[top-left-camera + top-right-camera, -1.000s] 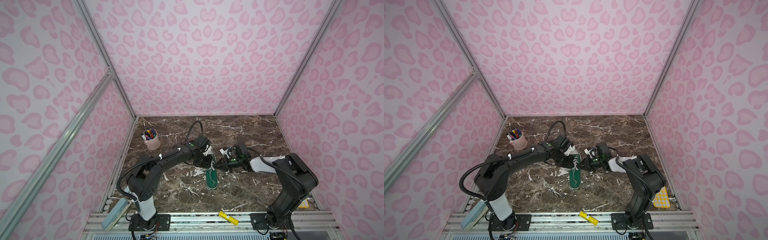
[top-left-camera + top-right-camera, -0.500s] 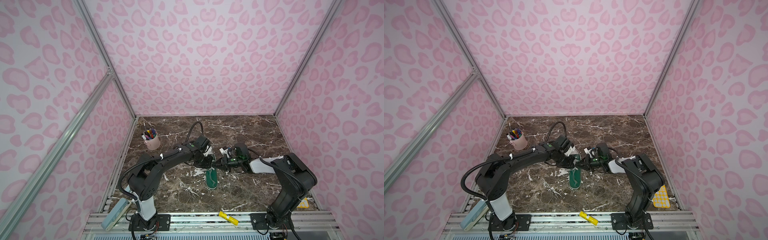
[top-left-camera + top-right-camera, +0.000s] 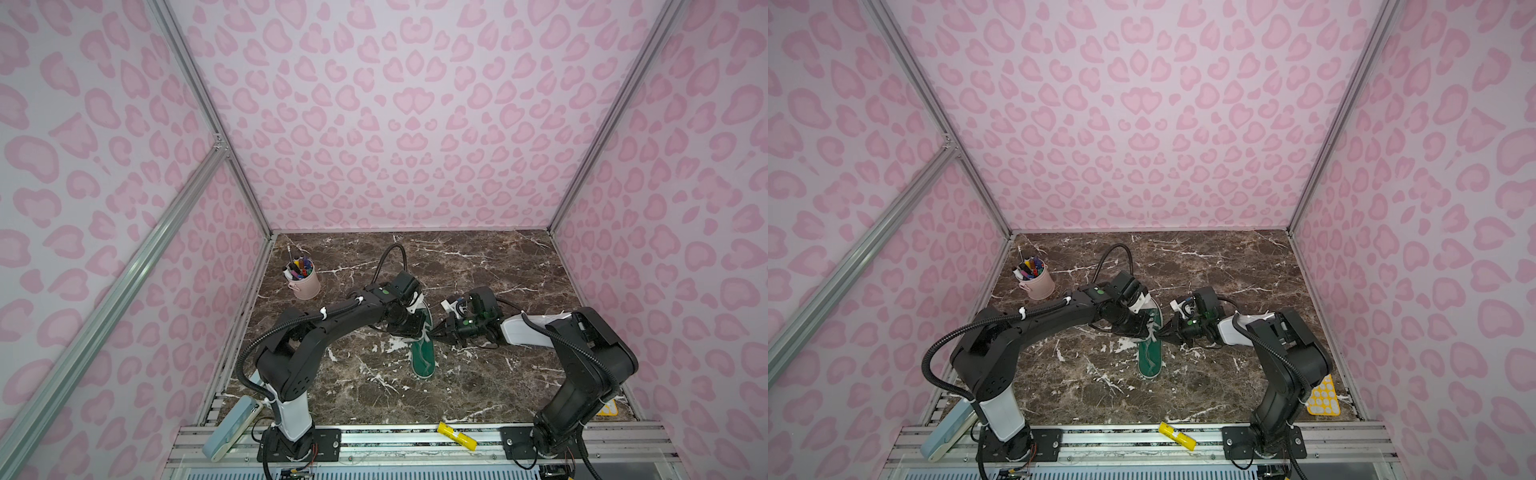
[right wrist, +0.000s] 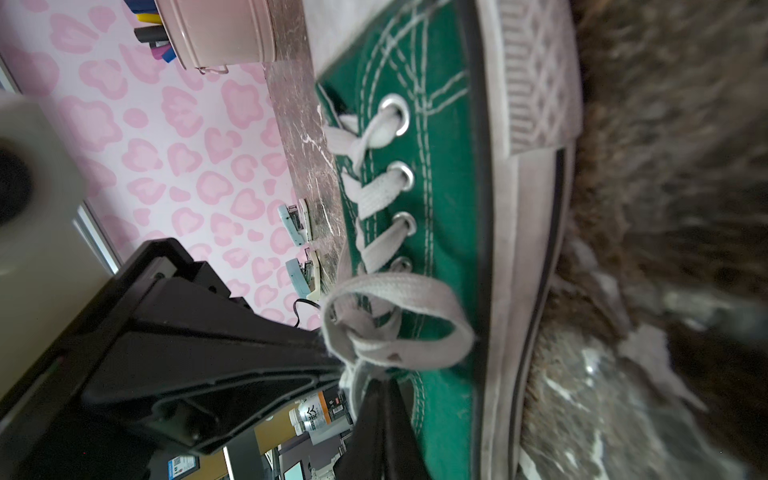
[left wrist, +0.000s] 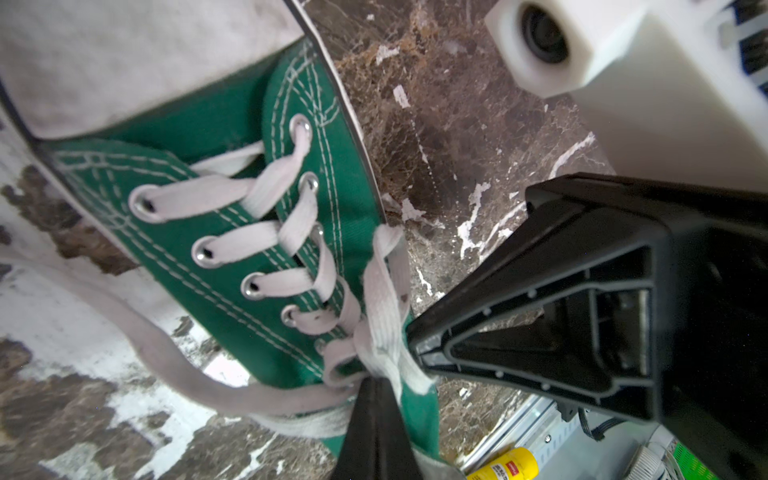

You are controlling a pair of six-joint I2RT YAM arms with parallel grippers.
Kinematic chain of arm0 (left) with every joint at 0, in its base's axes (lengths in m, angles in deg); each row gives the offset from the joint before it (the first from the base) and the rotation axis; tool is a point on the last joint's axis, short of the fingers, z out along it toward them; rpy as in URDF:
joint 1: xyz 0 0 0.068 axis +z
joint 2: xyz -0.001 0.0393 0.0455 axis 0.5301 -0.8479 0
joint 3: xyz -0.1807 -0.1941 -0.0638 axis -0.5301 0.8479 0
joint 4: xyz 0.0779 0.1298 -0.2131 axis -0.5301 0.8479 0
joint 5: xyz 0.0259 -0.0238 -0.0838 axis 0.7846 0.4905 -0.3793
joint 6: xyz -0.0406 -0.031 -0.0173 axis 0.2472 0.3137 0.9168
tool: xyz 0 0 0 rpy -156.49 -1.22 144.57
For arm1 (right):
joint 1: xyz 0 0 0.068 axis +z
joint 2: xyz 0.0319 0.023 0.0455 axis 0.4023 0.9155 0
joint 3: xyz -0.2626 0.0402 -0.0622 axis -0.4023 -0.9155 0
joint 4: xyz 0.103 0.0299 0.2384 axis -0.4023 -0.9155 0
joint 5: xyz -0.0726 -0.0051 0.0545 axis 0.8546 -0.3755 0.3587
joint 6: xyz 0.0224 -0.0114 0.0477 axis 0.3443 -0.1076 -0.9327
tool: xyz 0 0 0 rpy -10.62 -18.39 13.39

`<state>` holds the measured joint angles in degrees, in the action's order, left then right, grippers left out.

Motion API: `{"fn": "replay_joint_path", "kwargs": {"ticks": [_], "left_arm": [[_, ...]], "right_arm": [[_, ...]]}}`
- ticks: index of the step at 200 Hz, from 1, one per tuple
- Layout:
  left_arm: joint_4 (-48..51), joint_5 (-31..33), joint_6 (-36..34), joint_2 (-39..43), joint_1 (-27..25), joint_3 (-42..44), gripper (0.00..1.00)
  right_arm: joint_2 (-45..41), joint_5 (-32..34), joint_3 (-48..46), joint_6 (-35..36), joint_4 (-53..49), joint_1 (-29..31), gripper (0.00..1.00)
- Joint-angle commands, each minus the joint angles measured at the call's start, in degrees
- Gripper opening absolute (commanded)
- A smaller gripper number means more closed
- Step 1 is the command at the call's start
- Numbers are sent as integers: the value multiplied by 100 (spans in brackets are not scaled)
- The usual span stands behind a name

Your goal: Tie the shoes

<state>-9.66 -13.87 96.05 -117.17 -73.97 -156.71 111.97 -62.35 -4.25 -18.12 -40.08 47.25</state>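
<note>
Green shoe [image 3: 424, 359] lay on the table [image 3: 478, 266], lower centre in both top views; left end effector [image 5: 375, 384] and right end effector [image 4: 376, 386] each clenched the laces [image 5: 384, 307], seemingly mid-knot; next, pulling apart should tighten it

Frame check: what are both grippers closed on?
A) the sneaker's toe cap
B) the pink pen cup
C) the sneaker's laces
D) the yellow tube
C: the wrist views show the left gripper and the right gripper each pinched shut on the off-white laces of the green sneaker.
</note>
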Motion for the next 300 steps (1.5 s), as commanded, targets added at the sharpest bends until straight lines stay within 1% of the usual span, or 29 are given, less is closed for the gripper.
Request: {"fn": "replay_joint_path", "kwargs": {"ticks": [1, 38, 93, 121, 140, 163, 196, 228, 243, 268, 300], "left_arm": [[17, 11, 16, 34, 6, -45, 3], [28, 24, 8, 51, 6, -43, 3], [30, 36, 18, 87, 9, -8, 3], [49, 36, 9, 87, 2, -33, 3], [45, 36, 9, 95, 8, -47, 3], [53, 44, 18, 96, -2, -52, 3], [88, 69, 2, 81, -4, -51, 3], [97, 62, 9, 76, 4, -69, 3], [80, 45, 17, 87, 3, -79, 3], [53, 12, 42, 87, 7, -79, 3], [-121, -83, 140, 122, 4, 7, 3]], "right_arm": [[28, -77, 5, 131, -88, 10, 6], [53, -138, 4, 127, -34, 85, 6], [150, -152, 2, -195, 433, 179, 6], [156, -174, -109, -539, 975, 182, 7], [195, -241, -205, -951, 1600, 178, 7], [229, -278, -232, -1102, 1814, 178, 6], [324, -332, -431, -1696, 2747, 170, 6], [344, -323, -453, -1704, 2777, 167, 6], [336, -314, -444, -1666, 2704, 163, 9], [311, -280, -393, -1463, 2387, 170, 12], [245, -249, -352, -1160, 1916, 143, 13]]}}
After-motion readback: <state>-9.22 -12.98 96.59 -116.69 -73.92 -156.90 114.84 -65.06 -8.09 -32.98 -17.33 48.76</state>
